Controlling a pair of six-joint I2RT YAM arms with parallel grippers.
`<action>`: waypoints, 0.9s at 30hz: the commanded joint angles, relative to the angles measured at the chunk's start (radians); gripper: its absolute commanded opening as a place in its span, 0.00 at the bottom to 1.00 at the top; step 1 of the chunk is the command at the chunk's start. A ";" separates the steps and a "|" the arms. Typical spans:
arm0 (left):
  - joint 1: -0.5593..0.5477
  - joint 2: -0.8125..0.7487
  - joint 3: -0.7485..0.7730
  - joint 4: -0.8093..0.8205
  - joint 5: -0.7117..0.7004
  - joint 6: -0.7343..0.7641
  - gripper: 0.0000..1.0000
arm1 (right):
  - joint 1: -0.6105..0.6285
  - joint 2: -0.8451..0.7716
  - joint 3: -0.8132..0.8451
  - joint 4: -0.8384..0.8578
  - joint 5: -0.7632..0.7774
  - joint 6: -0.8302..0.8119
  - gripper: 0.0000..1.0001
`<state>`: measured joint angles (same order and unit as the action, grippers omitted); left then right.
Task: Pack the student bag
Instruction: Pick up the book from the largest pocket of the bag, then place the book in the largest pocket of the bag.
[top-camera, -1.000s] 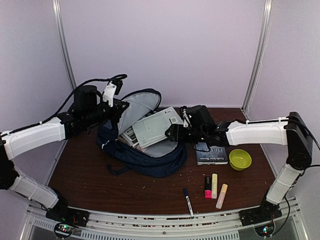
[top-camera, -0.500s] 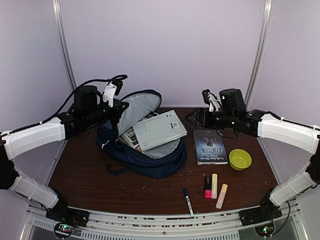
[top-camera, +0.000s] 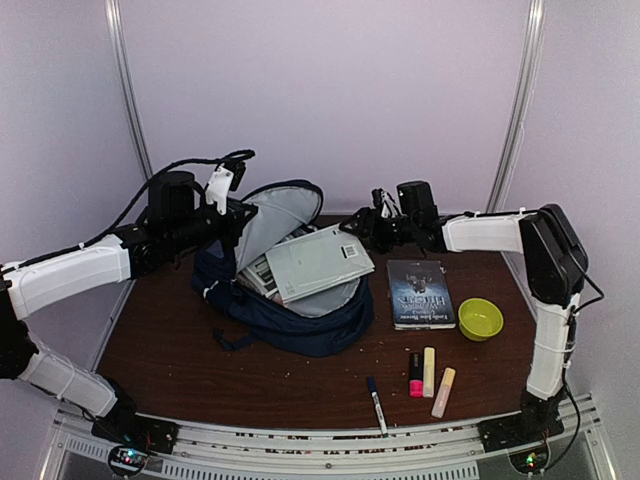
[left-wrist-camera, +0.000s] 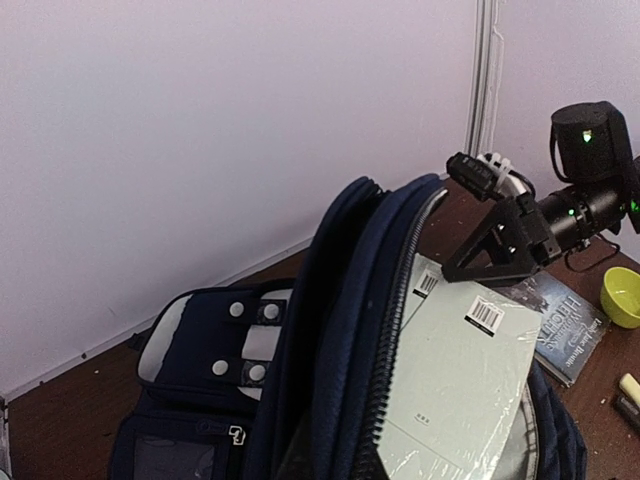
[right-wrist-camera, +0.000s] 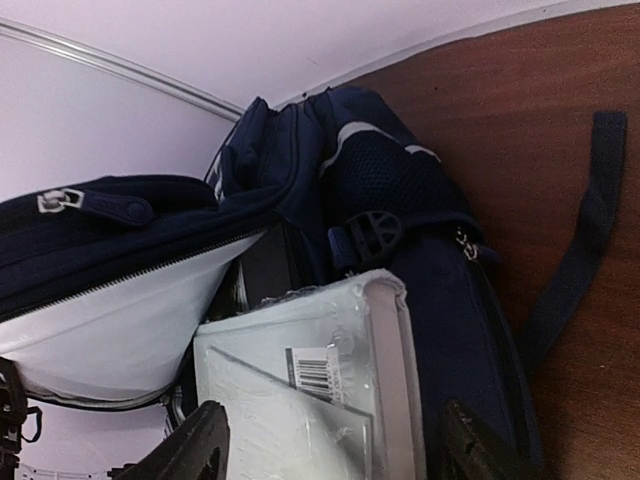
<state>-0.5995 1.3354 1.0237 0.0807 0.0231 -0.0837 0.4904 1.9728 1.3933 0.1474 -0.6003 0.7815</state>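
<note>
My right gripper (right-wrist-camera: 335, 425) has its two black fingers spread wide, one on each side of the exposed end of the pale grey plastic-wrapped book (top-camera: 318, 262), not pinching it as far as I can see. That book sits only part-way inside the large navy-blue fabric student bag (top-camera: 290, 320), its barcoded corner jutting out of the mouth towards the right arm. The bag lies on the dark brown wooden table (top-camera: 200, 370), left of centre, with its grey-lined flap stood up. My left gripper (top-camera: 232, 212) is pressed together on the edge of that flap, holding the mouth open. I judge the step in hand to be seating the grey book. Next I should push or grip its free end and slide it deeper, without catching the zip edge. The dark paperback book (top-camera: 420, 292) lies just right of the bag, waiting, with the yellow-green bowl (top-camera: 480, 318) beside it.
</note>
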 joint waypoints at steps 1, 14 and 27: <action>0.007 -0.054 0.022 0.190 -0.017 -0.006 0.00 | 0.031 0.033 0.084 -0.029 -0.022 -0.047 0.71; 0.007 -0.049 0.021 0.197 -0.004 -0.011 0.00 | 0.042 -0.093 -0.065 0.035 -0.129 -0.006 0.13; -0.004 -0.044 0.021 0.209 0.034 -0.024 0.00 | 0.071 -0.230 -0.428 0.665 0.206 0.550 0.00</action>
<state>-0.5995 1.3334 1.0187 0.0803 0.0338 -0.0853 0.5468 1.7531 0.9947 0.4629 -0.6079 1.0744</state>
